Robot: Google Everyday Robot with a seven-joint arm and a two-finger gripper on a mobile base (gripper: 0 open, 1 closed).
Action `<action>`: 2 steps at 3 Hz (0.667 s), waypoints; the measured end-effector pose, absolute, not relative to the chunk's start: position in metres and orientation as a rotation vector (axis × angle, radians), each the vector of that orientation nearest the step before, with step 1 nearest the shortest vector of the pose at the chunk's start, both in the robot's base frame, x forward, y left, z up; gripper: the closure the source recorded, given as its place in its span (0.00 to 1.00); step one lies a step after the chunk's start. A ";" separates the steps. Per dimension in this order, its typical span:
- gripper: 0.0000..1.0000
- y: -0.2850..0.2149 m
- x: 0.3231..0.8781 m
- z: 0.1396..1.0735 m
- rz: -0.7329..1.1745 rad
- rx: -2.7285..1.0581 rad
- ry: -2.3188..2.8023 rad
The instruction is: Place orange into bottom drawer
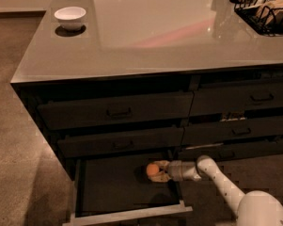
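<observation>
Cabinet [145,46]: upper left drawers closed | bottom drawer [108,189]: pulled open nearward to receive fruit | gripper [157,171]: reaching in from right, fingers clasping orange | orange [152,170]: over drawer's far-right interior, release judged pending.

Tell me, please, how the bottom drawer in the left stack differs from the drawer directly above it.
The bottom drawer is pulled out, its dark interior exposed; the drawer above is pushed in, only its front showing. The drawer above shows a handle; the bottom drawer shows a lighter grey front rim. The gripper holds the orange over the bottom drawer's right rear; nothing reaches the drawer above. Both are wide and dark.
</observation>
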State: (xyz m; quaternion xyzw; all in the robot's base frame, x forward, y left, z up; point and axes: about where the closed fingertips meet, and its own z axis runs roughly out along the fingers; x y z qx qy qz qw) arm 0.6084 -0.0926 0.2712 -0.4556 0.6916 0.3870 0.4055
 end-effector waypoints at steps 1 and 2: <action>1.00 -0.078 0.606 0.240 0.916 -1.277 1.731; 1.00 -0.069 0.601 0.214 0.830 -1.454 1.674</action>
